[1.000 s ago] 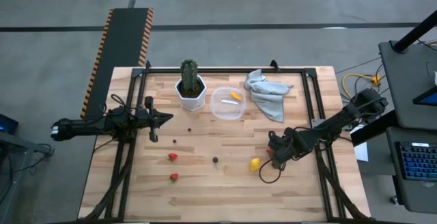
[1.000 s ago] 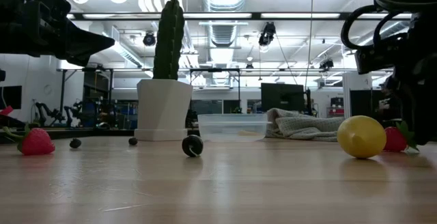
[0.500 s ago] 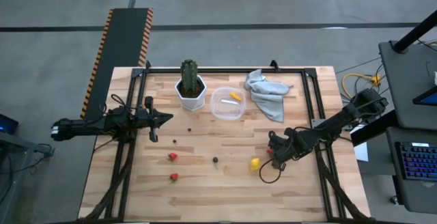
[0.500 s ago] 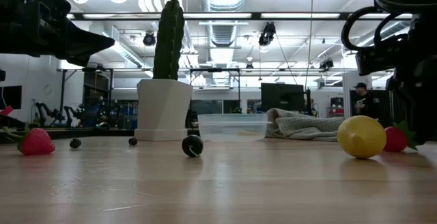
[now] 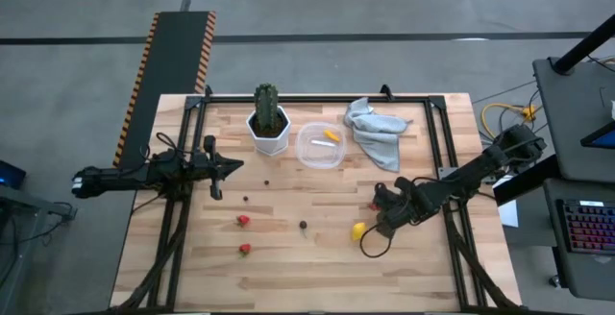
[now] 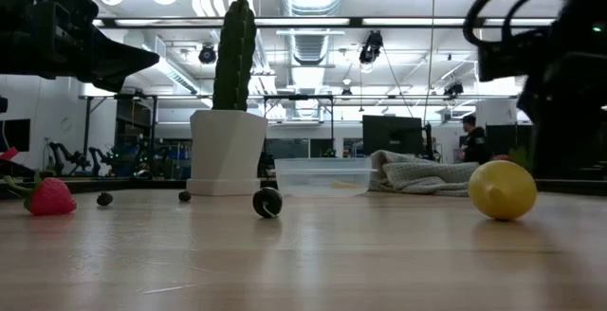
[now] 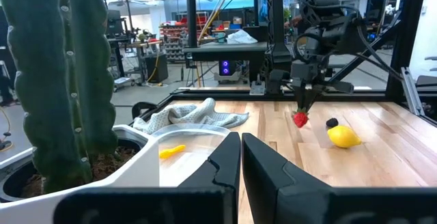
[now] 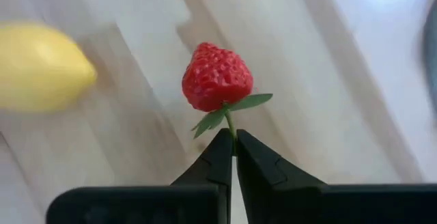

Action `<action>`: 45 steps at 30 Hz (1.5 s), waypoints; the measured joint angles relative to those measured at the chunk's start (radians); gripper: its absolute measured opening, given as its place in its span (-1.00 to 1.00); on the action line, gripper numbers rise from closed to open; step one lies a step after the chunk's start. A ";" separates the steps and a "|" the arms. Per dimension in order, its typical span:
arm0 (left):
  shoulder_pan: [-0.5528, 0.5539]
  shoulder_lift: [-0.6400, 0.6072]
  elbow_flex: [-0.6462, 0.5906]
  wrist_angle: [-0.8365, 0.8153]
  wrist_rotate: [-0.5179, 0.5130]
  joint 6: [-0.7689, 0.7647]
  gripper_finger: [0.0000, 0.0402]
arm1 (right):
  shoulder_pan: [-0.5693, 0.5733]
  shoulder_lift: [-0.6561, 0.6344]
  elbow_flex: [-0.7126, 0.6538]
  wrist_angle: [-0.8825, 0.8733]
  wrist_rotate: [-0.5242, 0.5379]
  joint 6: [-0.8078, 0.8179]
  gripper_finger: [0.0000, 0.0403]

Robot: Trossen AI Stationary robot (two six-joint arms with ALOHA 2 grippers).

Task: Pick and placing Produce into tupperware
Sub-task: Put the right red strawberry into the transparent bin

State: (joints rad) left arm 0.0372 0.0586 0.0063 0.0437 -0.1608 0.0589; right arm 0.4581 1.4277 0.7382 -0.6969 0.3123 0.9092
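Since the strawberry (image 8: 217, 76) is pinched only by its thin green stem between the pressed-together fingertips of the right hand (image 8: 232, 145), the carry to the clear tub (image 5: 320, 146) is best done slowly and without jerks, so that the berry is not swung loose. The hand is best stopped above the tub's middle and opened only once the berry hangs inside the rim. The tub stands at the far side of the counter (image 5: 288, 257), between the cactus pot (image 5: 269, 133) and the grey cloth (image 5: 377, 131), with a yellow-orange stick (image 5: 331, 134) already in it.

The stem grip is shown only in the right wrist view. From above, just a red speck is seen at the right hand (image 5: 378, 206), near the lemon (image 5: 357, 230). In the left wrist view the berry (image 7: 300, 119) is seen hanging clear of the counter. The left hand (image 5: 236, 167), pressed together and empty, is held at the counter's left side.
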 joint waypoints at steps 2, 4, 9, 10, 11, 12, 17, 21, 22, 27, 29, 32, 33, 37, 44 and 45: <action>0.000 0.000 0.000 0.000 0.000 0.000 -1.00 | -0.012 0.000 0.014 -0.001 0.017 -0.025 -0.96; 0.000 0.000 0.000 0.000 0.000 0.000 -1.00 | -0.022 0.000 0.024 -0.001 0.038 -0.047 -0.96; 0.000 0.000 0.000 0.000 0.000 0.000 -1.00 | -0.063 0.000 0.040 0.000 0.058 -0.106 -0.96; 0.000 0.000 0.000 0.000 0.000 0.000 -1.00 | -0.073 0.000 0.042 0.002 0.059 -0.120 -0.96; 0.000 0.000 0.000 0.000 0.000 0.000 -1.00 | -0.082 0.000 0.044 0.003 0.063 -0.132 -0.96; 0.000 0.000 0.000 0.000 0.000 0.000 -1.00 | -0.091 0.000 0.045 0.003 0.068 -0.144 -0.96; 0.000 -0.001 0.000 0.000 0.000 0.000 -1.00 | -0.165 -0.001 0.073 0.030 0.103 -0.252 -0.96; 0.000 -0.001 0.000 0.000 0.000 0.000 -1.00 | -0.256 -0.001 0.111 0.099 0.109 -0.401 -0.96; 0.000 -0.001 0.000 0.000 0.000 0.000 -1.00 | -0.282 -0.001 0.120 0.117 0.109 -0.442 -0.96; 0.000 -0.001 0.000 0.000 0.000 0.000 -1.00 | -0.421 -0.001 0.168 0.175 0.078 -0.623 -0.96; 0.000 -0.001 0.000 0.000 0.000 0.000 -1.00 | -0.478 -0.001 0.179 0.215 0.043 -0.684 -0.96; -0.001 -0.001 0.000 0.000 0.000 0.000 -1.00 | -0.564 0.008 0.197 0.289 -0.038 -0.768 -0.96; -0.001 -0.001 0.000 0.000 0.000 0.000 -1.00 | -0.590 0.016 0.205 0.302 -0.057 -0.787 -0.96; -0.001 -0.001 0.000 0.000 0.000 0.000 -1.00 | -0.673 0.074 0.243 0.313 -0.089 -0.858 -0.96; 0.000 -0.001 0.000 0.001 0.000 0.000 -1.00 | -0.747 0.234 0.361 0.309 -0.163 -0.933 -0.96; 0.000 -0.002 0.000 0.001 0.000 0.000 -1.00 | -0.753 0.258 0.383 0.303 -0.163 -0.943 -0.96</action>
State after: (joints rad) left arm 0.0368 0.0570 0.0063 0.0444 -0.1612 0.0586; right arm -0.2945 1.6858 1.1208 -0.3939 0.1493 -0.0336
